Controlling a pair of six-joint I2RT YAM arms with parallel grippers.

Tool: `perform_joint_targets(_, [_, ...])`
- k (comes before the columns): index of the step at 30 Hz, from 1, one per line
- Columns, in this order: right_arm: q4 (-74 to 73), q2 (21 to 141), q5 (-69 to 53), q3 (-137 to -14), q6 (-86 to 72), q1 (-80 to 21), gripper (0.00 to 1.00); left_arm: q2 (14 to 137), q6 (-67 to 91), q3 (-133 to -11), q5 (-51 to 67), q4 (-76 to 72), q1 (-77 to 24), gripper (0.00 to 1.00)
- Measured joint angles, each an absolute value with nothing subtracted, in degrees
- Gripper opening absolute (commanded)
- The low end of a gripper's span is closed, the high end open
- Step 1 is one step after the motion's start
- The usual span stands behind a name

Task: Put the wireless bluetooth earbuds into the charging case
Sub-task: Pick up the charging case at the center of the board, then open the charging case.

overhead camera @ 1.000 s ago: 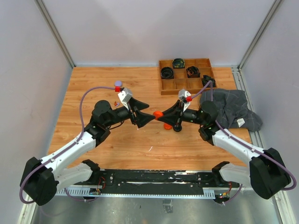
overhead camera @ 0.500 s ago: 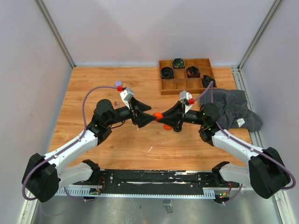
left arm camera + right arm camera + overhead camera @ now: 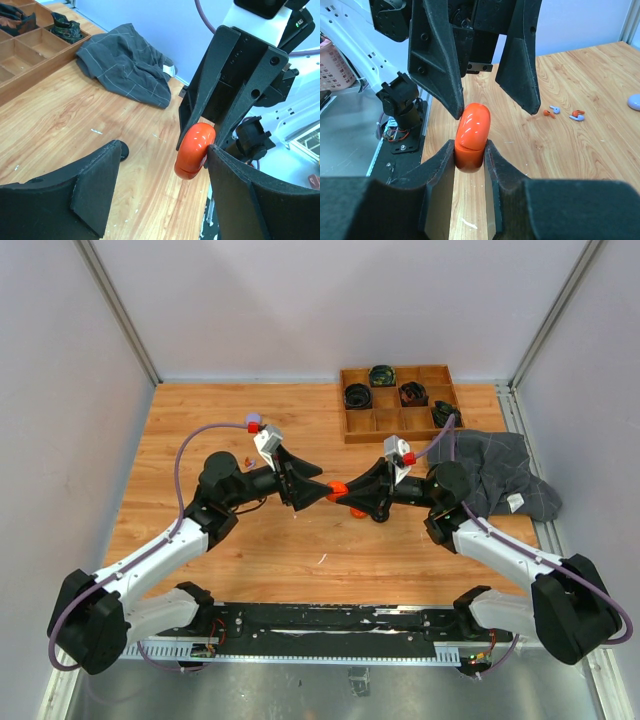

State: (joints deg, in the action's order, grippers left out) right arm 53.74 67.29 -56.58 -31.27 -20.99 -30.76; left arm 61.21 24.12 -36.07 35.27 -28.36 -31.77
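My right gripper (image 3: 470, 152) is shut on the lower half of an orange-red charging case (image 3: 471, 134) and holds it above the table; the lid is closed. My left gripper (image 3: 162, 155) is open and straddles the case's upper half (image 3: 195, 150), one finger (image 3: 250, 195) touching its side, the other apart. In the top view the two grippers (image 3: 322, 490) (image 3: 347, 496) meet at mid-table around the case (image 3: 337, 486). Tiny orange-red (image 3: 549, 113) and lilac (image 3: 554, 108) earbuds and another one (image 3: 577, 115) lie on the wood to the left, under no gripper.
A lilac round case (image 3: 253, 421) lies at the back left. A wooden tray (image 3: 400, 425) with black items stands at the back right, next to a crumpled grey cloth (image 3: 500, 470). A small black round thing (image 3: 122, 149) sits on the table under the right gripper.
My right gripper has carried the orange case slightly up and to the front. My left gripper has closed a little and stays open around the case's upper half.
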Motion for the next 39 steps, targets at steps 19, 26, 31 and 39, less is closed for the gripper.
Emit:
perform_joint_targets(19, [53.7,67.5,-58.7,-31.3,-20.7,-31.9,0.01,61.2,27.9,-36.1,34.3,-29.5,-29.6,0.73])
perform_joint_targets(26, [54.1,67.5,-59.9,-31.3,-20.6,-32.3,0.01,61.4,28.9,-36.1,33.6,-29.5,-28.5,0.73])
perform_joint_targets(31, [52.8,67.5,-58.9,-31.3,-19.0,-32.3,0.01,61.1,29.6,-35.6,33.6,-29.5,-27.7,0.74])
perform_joint_targets(39, [50.7,67.5,-56.0,-31.3,-18.0,-32.3,0.01,57.6,27.4,-32.5,40.8,-30.2,-27.7,0.73])
